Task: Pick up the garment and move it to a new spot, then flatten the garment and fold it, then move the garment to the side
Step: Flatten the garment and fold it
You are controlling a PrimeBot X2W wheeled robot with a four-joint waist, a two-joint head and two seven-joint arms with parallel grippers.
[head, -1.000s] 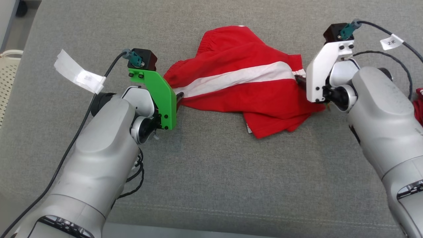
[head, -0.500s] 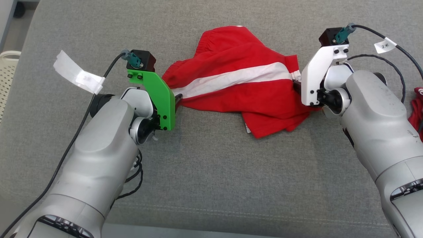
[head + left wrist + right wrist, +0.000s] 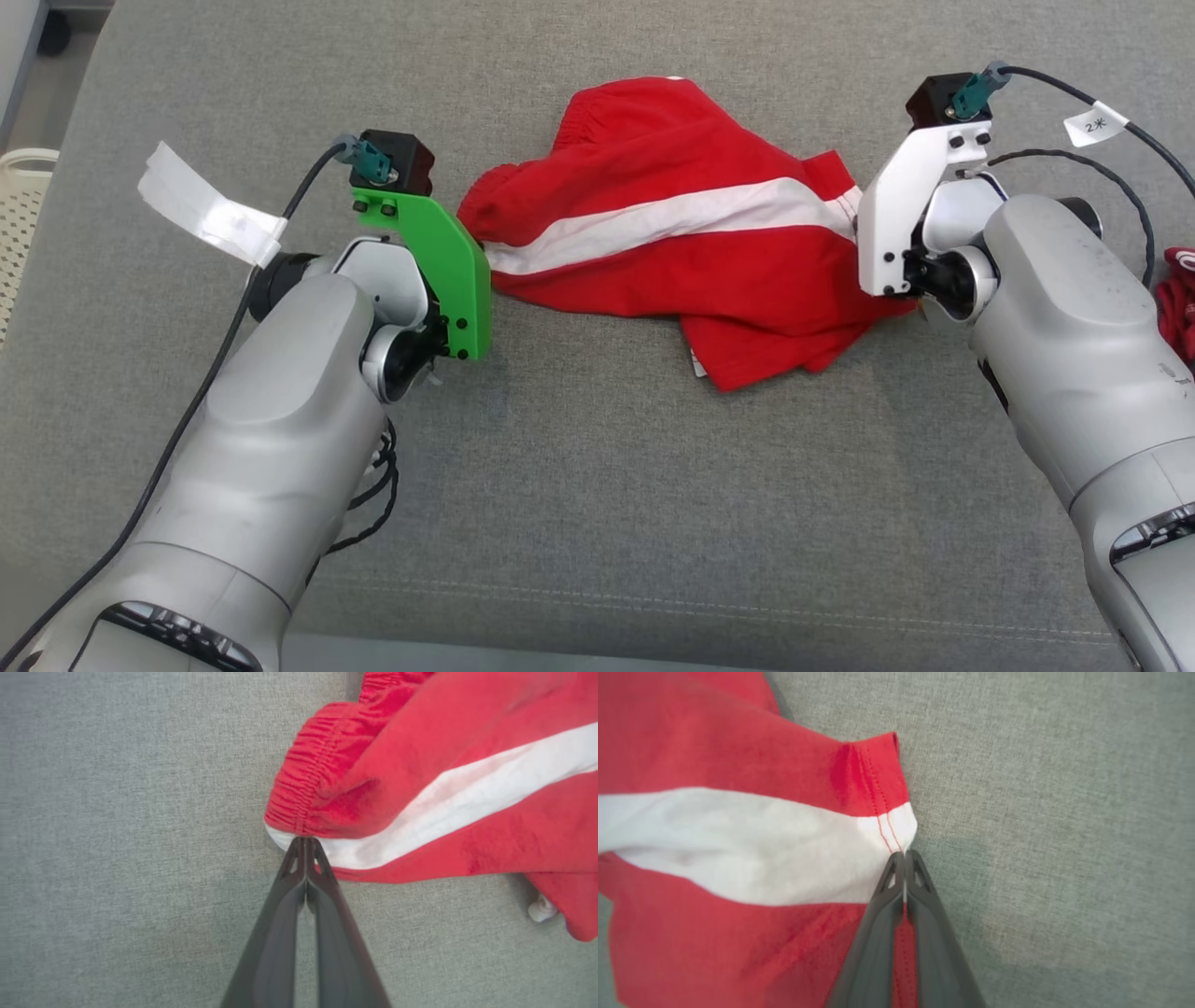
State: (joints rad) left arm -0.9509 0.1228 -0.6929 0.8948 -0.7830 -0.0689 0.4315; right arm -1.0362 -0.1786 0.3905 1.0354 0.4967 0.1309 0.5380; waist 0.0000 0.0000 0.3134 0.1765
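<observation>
The garment [image 3: 672,243] is a pair of red shorts with a white side stripe, lying crumpled on the grey cushion [image 3: 597,467]. My left gripper [image 3: 304,841] is shut on the waistband end [image 3: 299,798], right where the white stripe meets the elastic. My right gripper [image 3: 904,854] is shut on the leg hem [image 3: 887,807] at the stripe's other end. In the head view the left gripper [image 3: 487,257] sits at the garment's left edge behind its green bracket, and the right gripper [image 3: 854,224] sits at the right edge behind its white bracket. The stripe runs between them.
A second red cloth item [image 3: 1178,299] lies at the right edge behind my right arm. A pale perforated basket [image 3: 23,215] stands past the cushion's left side. The cushion's front seam [image 3: 653,597] runs near the bottom.
Both grippers have gone from open to shut on the garment's two ends. The arms shifted slightly outward, and the stripe between them looks a little straighter.
</observation>
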